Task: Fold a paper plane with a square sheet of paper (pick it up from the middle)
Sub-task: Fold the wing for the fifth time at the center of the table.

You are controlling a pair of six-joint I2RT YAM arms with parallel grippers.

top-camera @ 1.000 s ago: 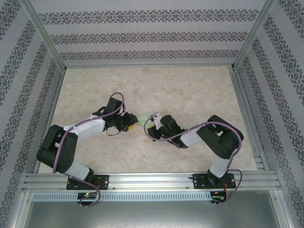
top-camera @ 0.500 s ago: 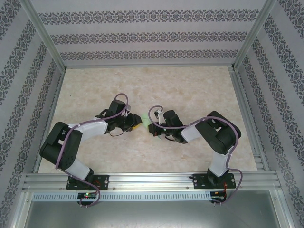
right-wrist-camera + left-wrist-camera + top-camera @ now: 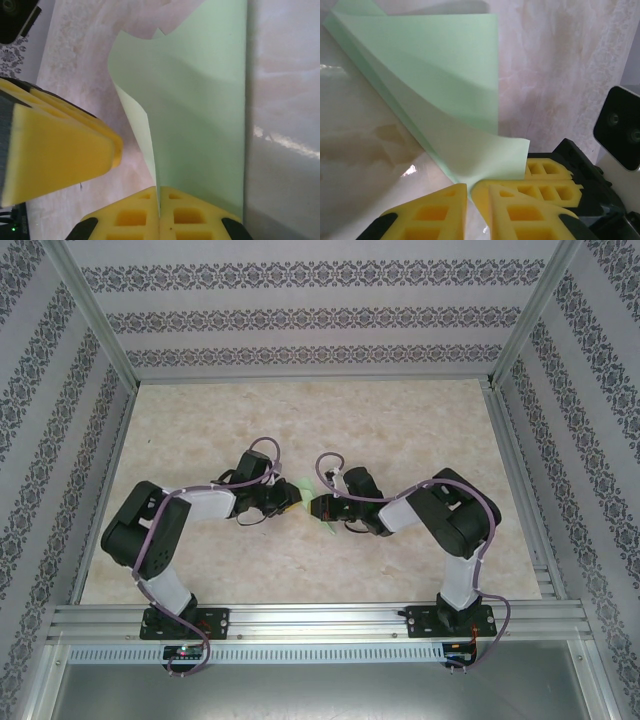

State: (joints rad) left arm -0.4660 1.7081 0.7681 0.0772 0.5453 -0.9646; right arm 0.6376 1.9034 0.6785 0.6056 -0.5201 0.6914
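Observation:
The square sheet of paper (image 3: 308, 487), pale mint green, is partly folded and held up between the two grippers at the table's middle. In the right wrist view the paper (image 3: 200, 100) stands on edge, and my right gripper (image 3: 159, 192) is shut on its lower edge, pads flush. In the left wrist view the paper (image 3: 435, 75) curls down to a corner that enters the thin slit of my left gripper (image 3: 468, 187). Whether those pads press it I cannot tell. From above, the left gripper (image 3: 296, 502) and right gripper (image 3: 318, 506) nearly touch.
The marble-patterned table (image 3: 400, 420) lies inside an aluminium frame with patterned walls. The right gripper's yellow fingers (image 3: 552, 172) sit just right of my left jaws. The left gripper's yellow finger (image 3: 55, 150) is close on the left in the right wrist view.
Both arms have moved inward until the grippers meet at the paper. The left jaws have narrowed to a slit. The right gripper stayed shut on the paper.

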